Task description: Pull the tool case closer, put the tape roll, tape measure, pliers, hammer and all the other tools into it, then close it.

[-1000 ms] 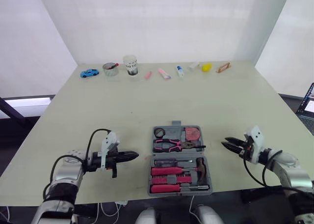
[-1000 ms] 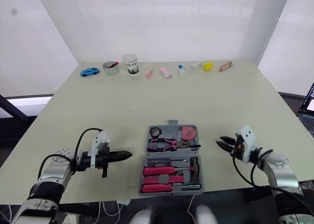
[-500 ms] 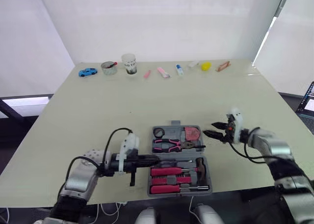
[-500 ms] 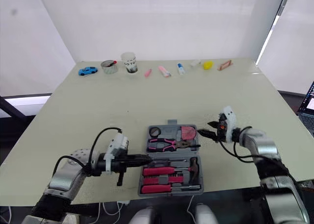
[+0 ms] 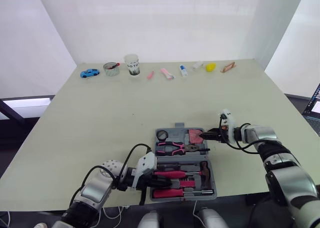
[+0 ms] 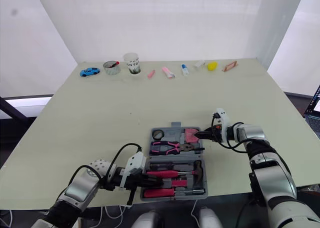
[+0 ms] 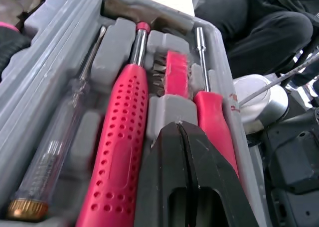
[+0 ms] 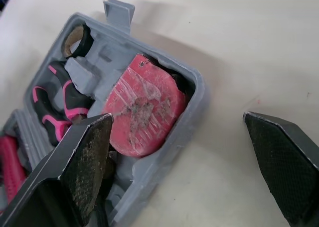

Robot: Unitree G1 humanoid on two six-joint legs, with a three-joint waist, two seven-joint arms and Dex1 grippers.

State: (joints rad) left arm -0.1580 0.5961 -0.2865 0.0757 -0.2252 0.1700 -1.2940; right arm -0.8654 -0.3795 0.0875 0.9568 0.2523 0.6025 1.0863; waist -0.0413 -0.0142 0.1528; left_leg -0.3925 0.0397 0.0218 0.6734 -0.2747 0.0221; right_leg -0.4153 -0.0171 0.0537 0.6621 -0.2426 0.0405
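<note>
A row runs across the upper middle of the frame: blue toy car, small bowl, white cup, pink stick, pink tube, small bottle, yellow lump, orange-brown piece. A laptop shows at the right edge.

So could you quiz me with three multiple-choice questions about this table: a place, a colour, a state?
1. The blue toy car sits: A) far edge, robot's left B) table's middle C) near edge.
2. The screwdriver handles in the tool case are: A) green B) pink-red C) yellow.
3. The right arm's fingers are: A) shut tight B) wide open C) folded away.
Answers: A, it starts the far row; B, pink-red in the case's near half; B, a wide gap shows between them.
</note>
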